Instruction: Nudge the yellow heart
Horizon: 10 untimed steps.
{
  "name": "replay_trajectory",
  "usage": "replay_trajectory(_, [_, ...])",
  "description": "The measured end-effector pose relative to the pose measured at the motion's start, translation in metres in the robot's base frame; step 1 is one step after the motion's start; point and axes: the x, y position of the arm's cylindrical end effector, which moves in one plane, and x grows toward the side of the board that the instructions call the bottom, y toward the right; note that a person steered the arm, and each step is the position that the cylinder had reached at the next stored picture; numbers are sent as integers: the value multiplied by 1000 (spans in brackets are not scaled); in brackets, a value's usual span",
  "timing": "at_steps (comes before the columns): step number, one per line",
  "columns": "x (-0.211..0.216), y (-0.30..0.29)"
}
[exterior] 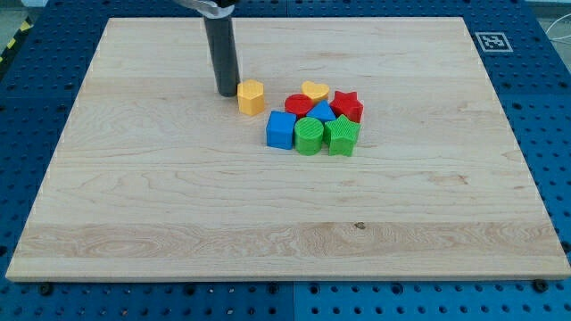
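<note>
Worktop [178, 205]: pale wooden board seen from above its near edge, lying on a blue perforated base [27, 303].
My tip [226, 94]: lower end of the dark upright rod, resting on the worktop in the upper middle, just to the view's left of the yellow hexagonal block [252, 96]; whether they touch cannot be told.
Gripper: the arm carries none; the rod grasps nothing.
Yellow heart [314, 90]: at the top of the cluster, to the view's right of the yellow hexagonal block and apart from it, well clear of my tip.
Cluster, upper row: red round block [297, 105] below-left of the heart, red star [347, 105] to its right.
Cluster, middle: blue block [323, 111], mostly hidden, shape unclear.
Cluster, lower row: blue cube [281, 130], green cylinder [310, 136], green star [343, 135], side by side from left to right.
Marker [492, 41]: black-and-white tag at the worktop's upper right corner.
</note>
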Motion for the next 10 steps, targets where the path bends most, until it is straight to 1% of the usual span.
replay_trajectory(1, [13,25])
replay_trajectory(2, [14,33])
replay_trajectory(4, [14,18])
replay_trajectory(6, [-18,15])
replay_trajectory(7, [-26,36])
replay_trajectory(9, [-23,124])
replay_trajectory(10, [-9,132])
